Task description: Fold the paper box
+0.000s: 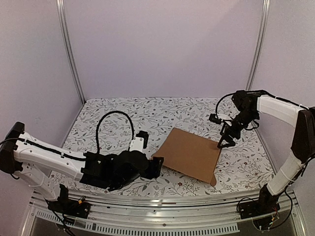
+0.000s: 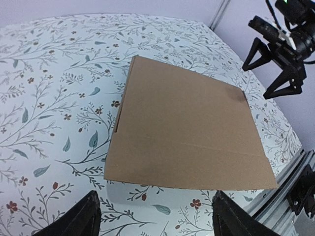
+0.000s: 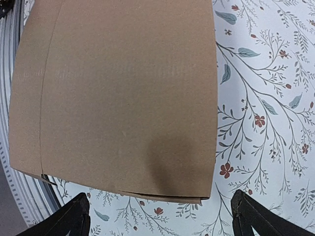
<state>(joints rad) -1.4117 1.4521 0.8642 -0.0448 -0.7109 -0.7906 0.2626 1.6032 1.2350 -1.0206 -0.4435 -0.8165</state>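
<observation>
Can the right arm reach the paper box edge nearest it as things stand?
Probably yes. The right end effector is open just beside that edge of the paper box, and its wrist view shows nothing in between; the left end effector is over at the opposite side.

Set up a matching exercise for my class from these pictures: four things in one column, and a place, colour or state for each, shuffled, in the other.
Column 1
1. paper box
2. left gripper
3. right gripper
4. table cover

Column 2
A. open, by the box's right corner
B. white with a leaf-and-flower print
C. plain brown cardboard
D. open, by the box's left corner

Pairs: 1-C, 2-D, 3-A, 4-B.
</observation>
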